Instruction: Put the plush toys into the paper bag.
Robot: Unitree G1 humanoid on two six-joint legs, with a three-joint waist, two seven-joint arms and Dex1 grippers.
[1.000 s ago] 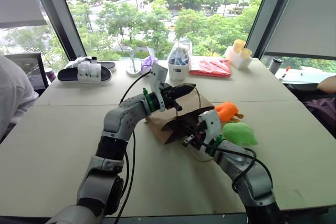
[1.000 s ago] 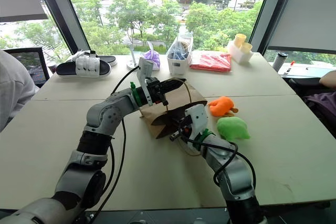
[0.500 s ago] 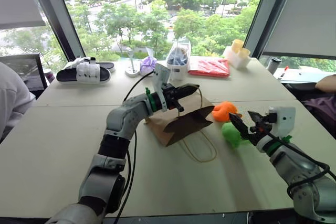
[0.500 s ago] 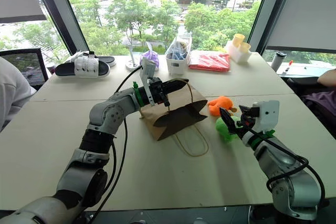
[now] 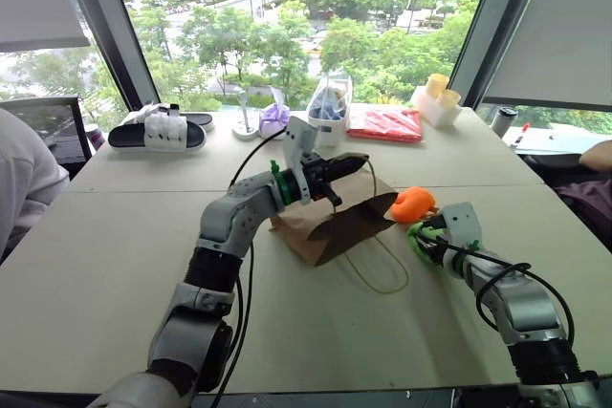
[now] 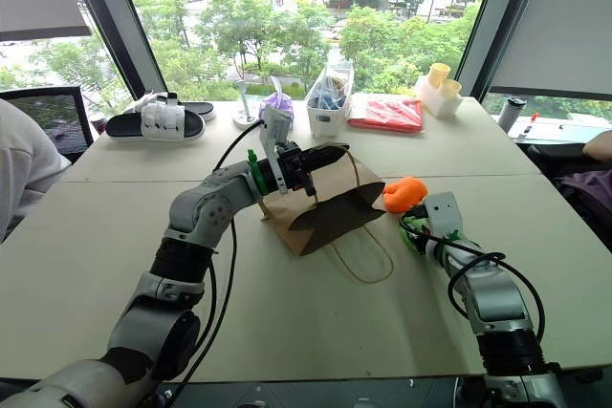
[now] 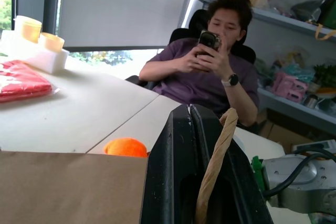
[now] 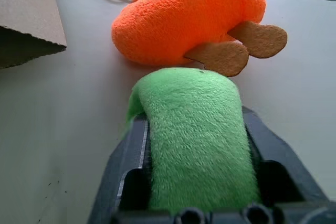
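Note:
The brown paper bag (image 5: 330, 222) lies tilted on the table, its dark mouth facing right. My left gripper (image 5: 356, 161) is shut on the bag's upper cord handle (image 7: 214, 166) and holds that side up. The orange plush toy (image 5: 413, 204) rests on the table just right of the bag. Beside it is the green plush toy (image 8: 194, 129), squeezed between the fingers of my right gripper (image 5: 425, 234), low over the table. The orange toy (image 8: 189, 14) touches the green one's far end.
The bag's second cord loop (image 5: 378, 269) lies flat in front of it. Along the far edge stand a black-and-white slipper (image 5: 158, 131), a purple pouch (image 5: 273, 118), a clear bag (image 5: 327, 102), a red packet (image 5: 382, 123) and yellow cups (image 5: 435, 93). A seated person (image 7: 210, 72) is at the right.
My right gripper left the bag's mouth, swung right and down with its jaws open, and closed on the green plush toy. The left gripper kept its hold on the handle.

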